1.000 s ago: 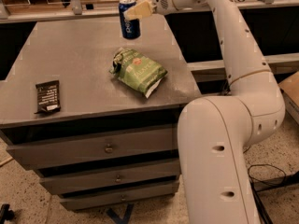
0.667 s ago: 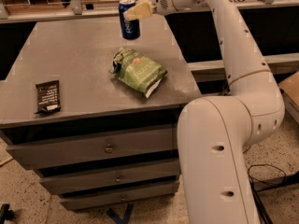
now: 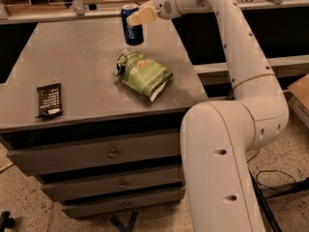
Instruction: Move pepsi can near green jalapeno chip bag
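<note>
Can [image 3: 132, 29] upright by the opening end effector [image 3: 140, 16], beyond the bag [image 3: 144, 75].

The blue can sits over the far middle of the tabletop [image 3: 79, 62], its upper part close to the opening pale fingers [image 3: 143, 15] of the end effector, which reaches in from the right; whether its base touches the surface cannot be told. The green bag lies flat and wrinkled just in front of the can, near but apart from it, angled with its white edge toward the front right. A black wrapper [image 3: 49, 99] lies flat near the front left edge, well apart from both. The white arm [image 3: 236, 42] arches over the right side of the tabletop, and grey drawers [image 3: 112, 153] stack below its front edge.
</note>
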Tool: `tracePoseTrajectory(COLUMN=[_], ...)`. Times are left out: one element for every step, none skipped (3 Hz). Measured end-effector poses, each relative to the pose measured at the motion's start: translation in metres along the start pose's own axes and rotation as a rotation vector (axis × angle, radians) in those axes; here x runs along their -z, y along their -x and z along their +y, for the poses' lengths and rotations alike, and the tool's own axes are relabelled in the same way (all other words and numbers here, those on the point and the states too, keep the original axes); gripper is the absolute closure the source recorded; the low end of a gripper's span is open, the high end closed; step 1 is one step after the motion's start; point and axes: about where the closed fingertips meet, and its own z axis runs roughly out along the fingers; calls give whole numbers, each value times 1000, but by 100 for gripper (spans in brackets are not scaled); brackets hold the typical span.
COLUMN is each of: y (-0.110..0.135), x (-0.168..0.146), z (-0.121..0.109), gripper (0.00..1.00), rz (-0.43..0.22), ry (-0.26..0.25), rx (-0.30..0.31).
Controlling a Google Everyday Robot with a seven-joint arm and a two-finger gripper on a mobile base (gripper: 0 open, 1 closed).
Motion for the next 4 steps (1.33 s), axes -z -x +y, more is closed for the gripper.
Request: tracePoseTrajectory(y=[-23,-33,-34,-30], x=[14,9,6,13], z=[-3,-1,0,0], gripper=[37,6,0,0], rz=[-12,-6,-5,-4], ry=[17,31,34,30], rx=[-34,-49,-50,-43])
